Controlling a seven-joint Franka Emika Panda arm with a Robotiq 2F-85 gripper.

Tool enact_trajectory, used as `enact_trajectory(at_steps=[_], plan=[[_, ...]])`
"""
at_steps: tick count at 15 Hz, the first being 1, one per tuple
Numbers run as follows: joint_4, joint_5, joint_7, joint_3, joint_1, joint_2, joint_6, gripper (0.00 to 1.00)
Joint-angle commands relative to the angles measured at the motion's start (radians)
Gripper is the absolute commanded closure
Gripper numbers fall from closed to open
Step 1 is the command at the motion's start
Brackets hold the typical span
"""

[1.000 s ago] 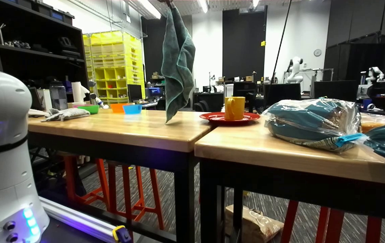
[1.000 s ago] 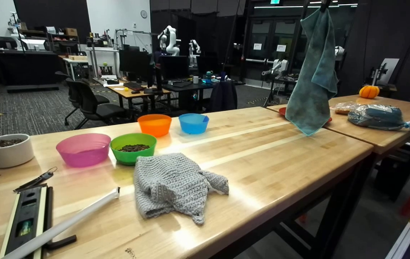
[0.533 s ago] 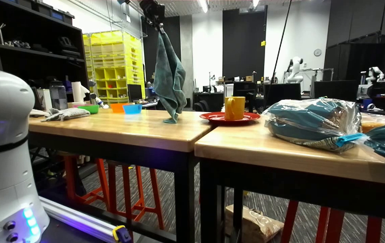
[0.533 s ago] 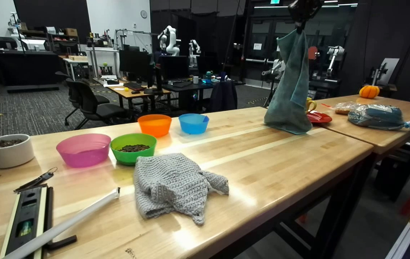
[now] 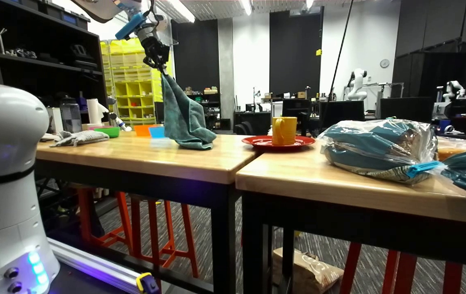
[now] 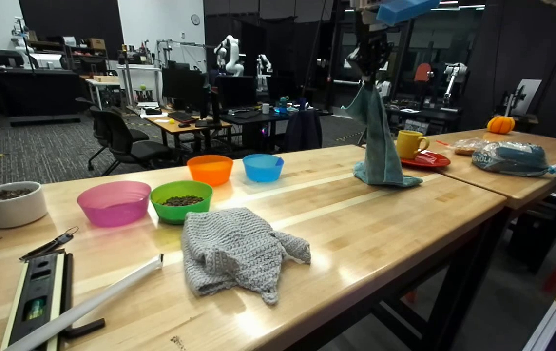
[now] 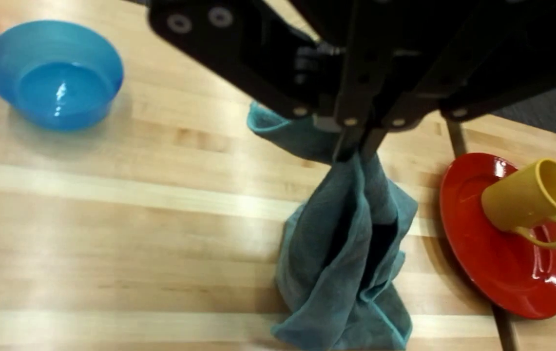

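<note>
My gripper (image 7: pixel 358 146) is shut on a teal towel (image 7: pixel 326 282), gripping it at its upper end. In both exterior views, the gripper (image 5: pixel 163 72) (image 6: pixel 367 82) stands above the wooden table, and the towel (image 5: pixel 183 114) (image 6: pixel 380 141) hangs from the fingertips. The towel's lower end lies bunched on the tabletop. A yellow mug (image 7: pixel 516 200) stands on a red plate (image 7: pixel 472 258) to the right of the towel in the wrist view. A blue bowl (image 7: pixel 58 97) is to the left. The pinched part of the towel is hidden between the fingers.
A grey knitted cloth (image 6: pixel 239 248) lies near the front, with green (image 6: pixel 180 214), pink (image 6: pixel 112 207) and orange (image 6: pixel 209 170) bowls behind it. A white bowl (image 6: pixel 12 209) and a level (image 6: pixel 39 292) are at left. A bagged loaf (image 5: pixel 375 147) lies on the adjoining table (image 5: pixel 298 167).
The gripper has come down and away from the plate, still holding the towel. The towel's lower end has gone from hanging straight to resting folded on the table; the mug now shows fully.
</note>
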Motion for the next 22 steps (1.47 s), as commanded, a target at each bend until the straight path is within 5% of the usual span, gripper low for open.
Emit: enact_trajectory(at_steps=[1,5,11,14,22], plan=[[-0.112,0.042,-0.033,0.034,0.056,-0.053,0.020,0.67],[-0.189,0.129,-0.117,0.035,0.093,-0.100,0.097,0.41],[-0.269,0.085,-0.022,0.007,0.039,-0.167,0.145,0.02],[-0.312,0.099,-0.034,-0.036,0.003,-0.175,0.203,0.00],[-0.371,0.049,0.178,-0.066,-0.098,-0.113,0.226,0.00]])
